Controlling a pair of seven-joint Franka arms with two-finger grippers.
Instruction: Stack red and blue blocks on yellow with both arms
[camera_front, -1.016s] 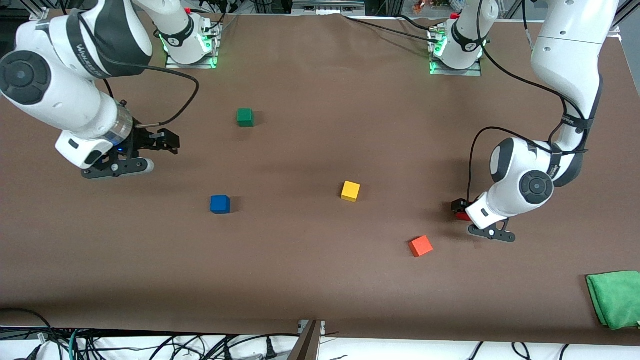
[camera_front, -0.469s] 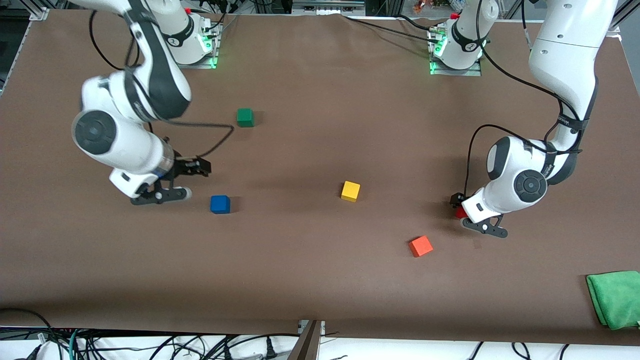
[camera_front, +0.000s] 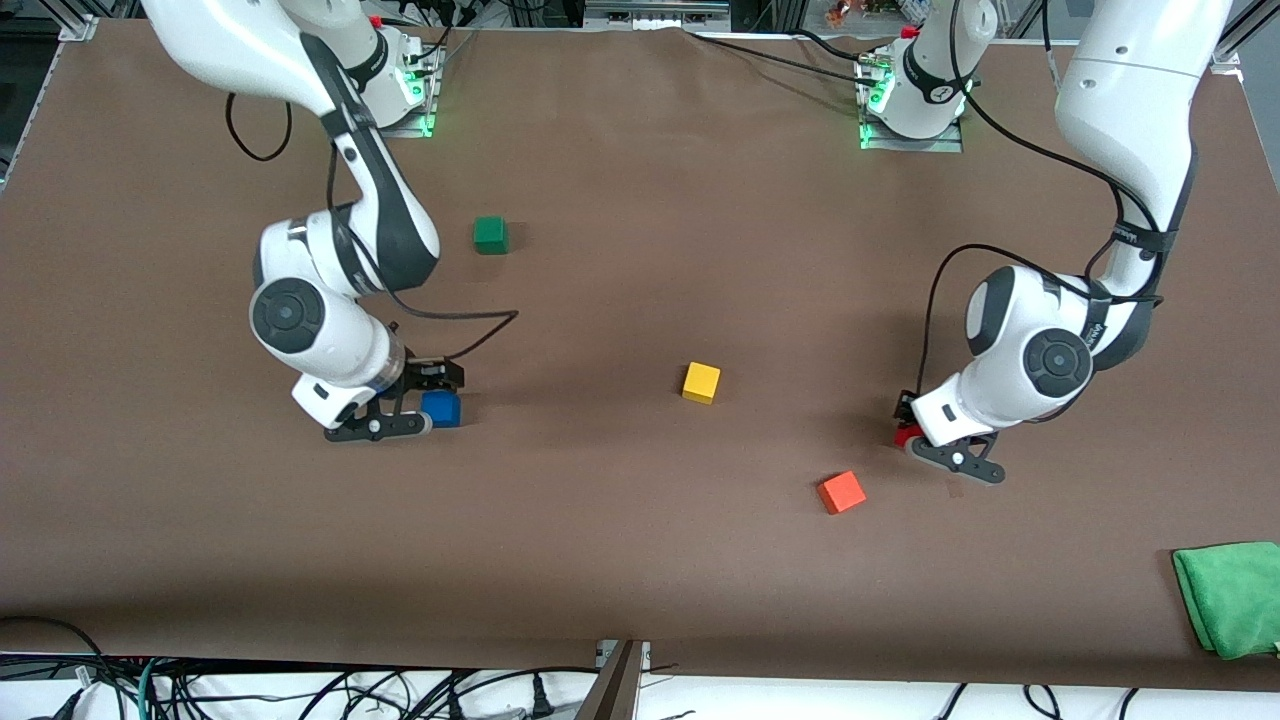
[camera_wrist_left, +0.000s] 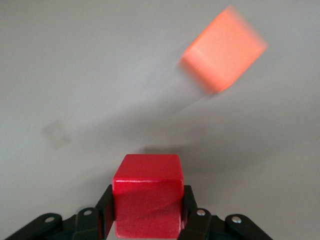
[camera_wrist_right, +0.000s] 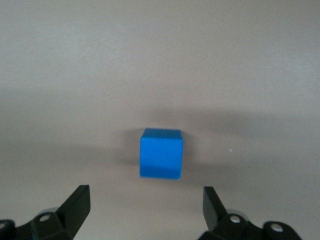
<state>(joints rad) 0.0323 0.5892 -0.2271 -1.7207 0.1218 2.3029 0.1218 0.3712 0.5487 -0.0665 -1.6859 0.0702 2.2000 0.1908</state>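
Landmark throughout: the yellow cube (camera_front: 701, 382), alone and bare-topped near the table's middle.

Left gripper (camera_wrist_left: 148, 220): clamped on the red cube (camera_wrist_left: 147, 200), held just off the table toward the left arm's end from the yellow cube, the two well apart. Best done as a clean lift first, then a carry high enough to pass the orange cube (camera_front: 841, 492), which sits between the two and a little nearer the front camera. Faces to be squared with the yellow cube before lowering; release only once the red cube rests flat, since a tilted or off-centre set-down would likely slide off or nudge the base.

Right gripper (camera_wrist_right: 145, 210): spread wide, low above the blue cube (camera_wrist_right: 161, 160), which sits on the table toward the right arm's end from the yellow cube, well apart from it. In the right wrist view the cube lies roughly centred ahead of the fingers (camera_wrist_right: 76, 202), not yet between them. Straight descent, then closure on two parallel faces, not on corners. Blue probably better kept back until red is seated, to avoid the arms meeting over one small target.

Green cube (camera_front: 490, 234): farther from the front camera than the yellow cube, not part of the stack.

Containers: none in view. Green cloth (camera_front: 1232, 596) at the table's edge, toward the left arm's end, holding nothing.
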